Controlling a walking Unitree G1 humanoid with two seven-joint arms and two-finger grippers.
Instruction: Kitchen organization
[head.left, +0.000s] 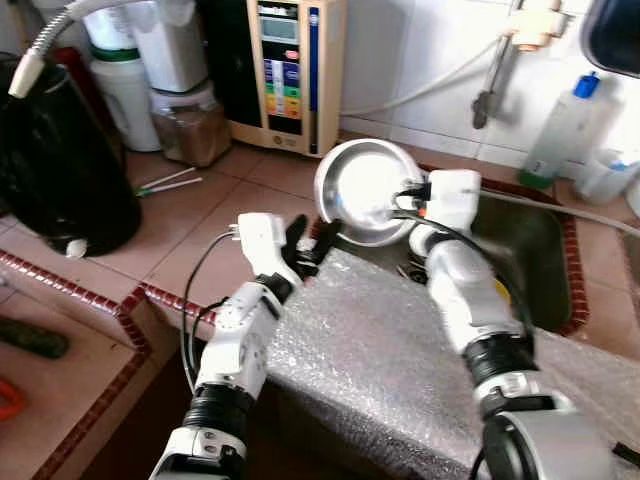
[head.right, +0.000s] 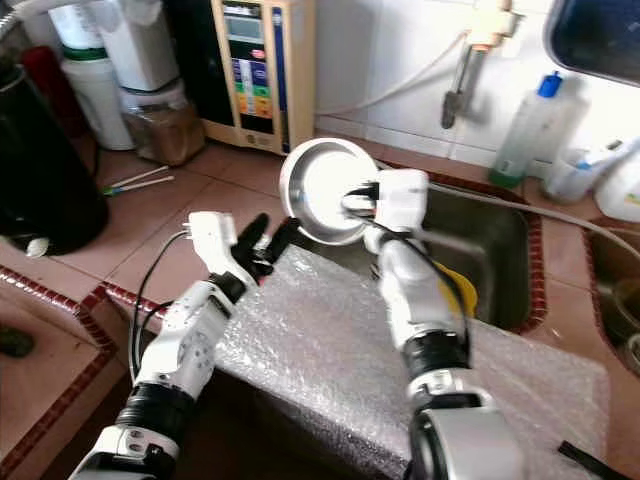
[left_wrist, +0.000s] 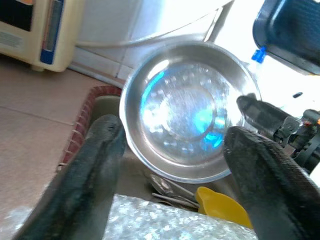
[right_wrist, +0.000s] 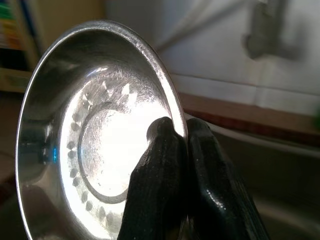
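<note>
The right jaws (right_wrist: 184, 145) pinch the rim of a shiny bowl (head.left: 362, 190), one finger inside and one outside. They hold it tipped up on its edge above the far left corner of the sink (head.left: 545, 255). The left jaws (head.left: 308, 240) are spread wide just in front of the bowl, touching nothing. Bubble wrap (head.left: 390, 350) lies under both arms on the tabletop (head.left: 215, 215). Beyond the bowl stand a beige machine (head.left: 285, 70), a jar (head.left: 190, 125) and a bottle (head.left: 560, 130). Two chopsticks (head.left: 165, 182) lie off to the left. The left wrist view shows a yellow thing (left_wrist: 222, 206) and some metal pieces (left_wrist: 167, 190) under the bowl.
</note>
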